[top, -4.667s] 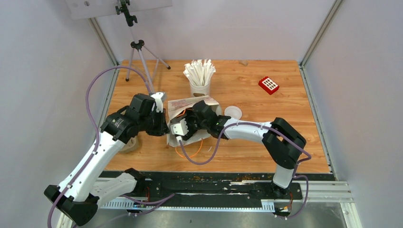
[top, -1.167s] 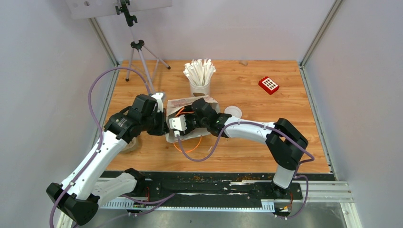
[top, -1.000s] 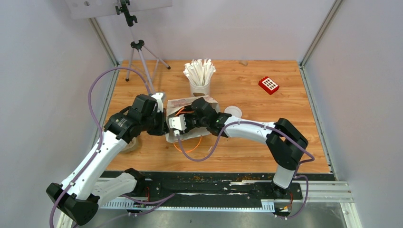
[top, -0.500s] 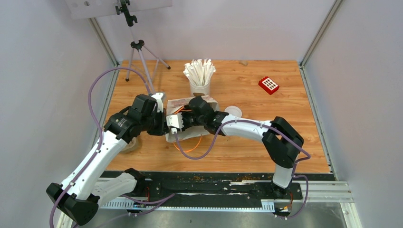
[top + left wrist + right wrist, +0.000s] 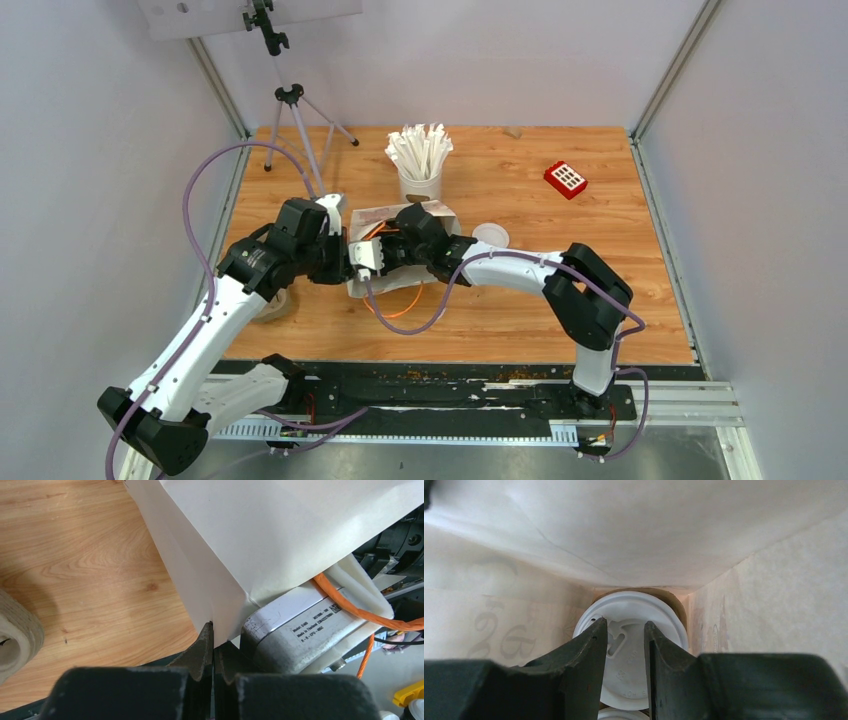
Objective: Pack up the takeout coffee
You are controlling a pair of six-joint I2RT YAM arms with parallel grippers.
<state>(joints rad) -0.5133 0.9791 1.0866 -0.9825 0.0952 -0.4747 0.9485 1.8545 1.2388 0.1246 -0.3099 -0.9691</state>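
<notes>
Just beyond the right tool (image 5: 625,625), jaws now narrower yet apart, a coffee cup (image 5: 626,672) rests inside the paper bag (image 5: 624,530), apparently released.

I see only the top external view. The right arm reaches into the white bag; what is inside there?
Observer: The right wrist view shows a white lid deep in the paper bag, seen between the fingers of the right end effector.
Operator: Only one lid?
Observer: No, the rim of a second lid shows at the bottom edge.
Operator: And the other arm?
Observer: The left end effector is shut on the bag's edge.
</notes>
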